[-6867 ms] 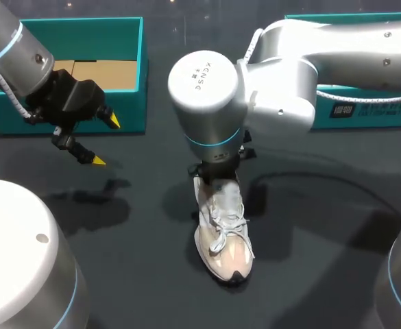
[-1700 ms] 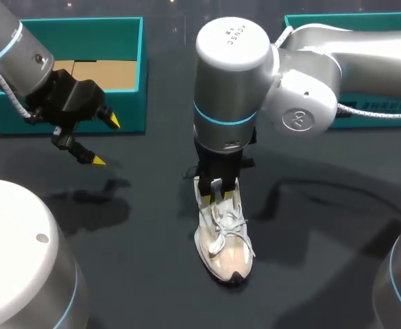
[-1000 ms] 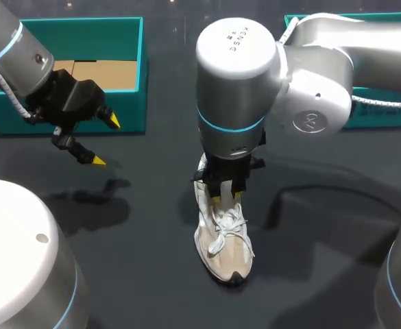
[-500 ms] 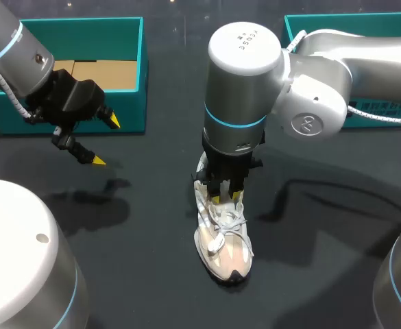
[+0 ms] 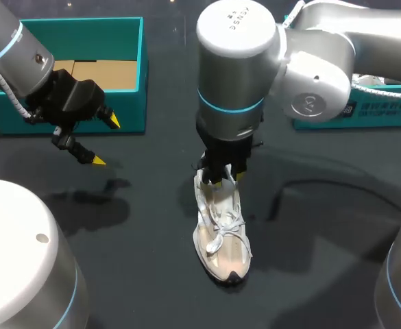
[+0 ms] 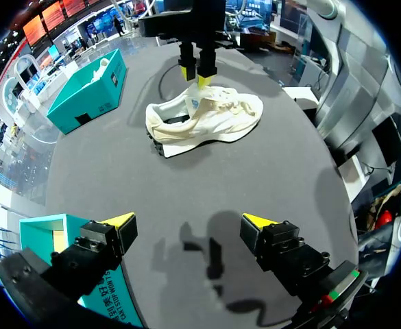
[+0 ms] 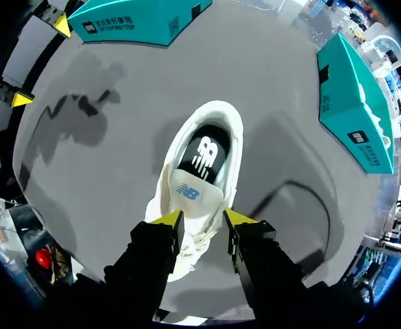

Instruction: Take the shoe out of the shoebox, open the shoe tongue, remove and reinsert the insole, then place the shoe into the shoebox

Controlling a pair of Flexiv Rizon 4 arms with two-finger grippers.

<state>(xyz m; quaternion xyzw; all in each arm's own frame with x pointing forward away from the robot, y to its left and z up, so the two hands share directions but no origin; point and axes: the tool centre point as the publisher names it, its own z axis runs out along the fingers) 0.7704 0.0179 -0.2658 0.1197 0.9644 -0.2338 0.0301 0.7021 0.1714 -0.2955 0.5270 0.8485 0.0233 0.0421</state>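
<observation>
A cream lace-up shoe lies on the dark table, toe toward me. My right gripper stands over its heel end. In the right wrist view the two yellow tips of this gripper press on the pale tongue from both sides. Ahead of the tongue shows the black insole. The left wrist view shows the shoe from the side far ahead, with the right gripper at its tongue. My left gripper hangs open and empty in front of the left teal shoebox.
A second teal box sits at the back right behind my right arm. In the right wrist view the two boxes lie on either side beyond the shoe. Bare dark table surrounds the shoe.
My right gripper has drawn back toward the heel and risen, taking the tongue with it; the shoe's heel end shifted slightly. The left arm has not moved.
</observation>
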